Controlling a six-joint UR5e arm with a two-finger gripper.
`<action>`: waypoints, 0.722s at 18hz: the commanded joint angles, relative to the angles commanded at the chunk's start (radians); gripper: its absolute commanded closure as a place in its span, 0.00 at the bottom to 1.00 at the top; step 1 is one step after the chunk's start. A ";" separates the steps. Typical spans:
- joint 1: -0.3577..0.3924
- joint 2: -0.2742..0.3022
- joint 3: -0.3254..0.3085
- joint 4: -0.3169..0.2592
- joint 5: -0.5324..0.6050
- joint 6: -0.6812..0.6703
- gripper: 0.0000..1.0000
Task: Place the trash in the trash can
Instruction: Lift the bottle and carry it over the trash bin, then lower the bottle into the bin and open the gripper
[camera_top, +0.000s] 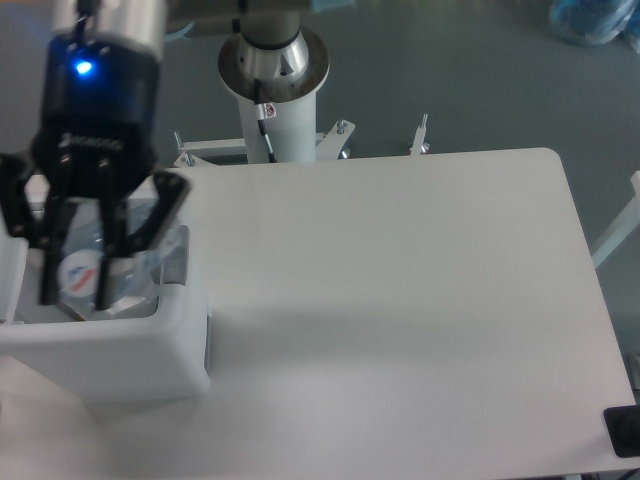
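Note:
The white trash can (110, 350) stands at the table's left edge with its lid open to the left. My gripper (77, 285) hangs over the can's opening, its dark fingers (105, 275) spread and held well above it. The clear squashed bottle (150, 255) lies inside the can, and its round red-and-blue end shows between the fingers. I cannot tell whether the fingers touch it. A whitish crumpled bit (127, 301), perhaps the wrapper, shows in the can beside the right finger. The rest of the can's inside is hidden by the gripper.
The white table (400, 300) spreads to the right of the can. The arm's base column (272, 90) stands behind the far edge. A dark object (625, 430) sits at the table's front right corner.

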 joint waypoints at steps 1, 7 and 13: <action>-0.006 -0.008 -0.011 0.000 0.003 0.000 0.75; -0.051 -0.005 -0.078 0.000 0.017 -0.006 0.74; -0.069 -0.003 -0.112 0.000 0.017 -0.005 0.62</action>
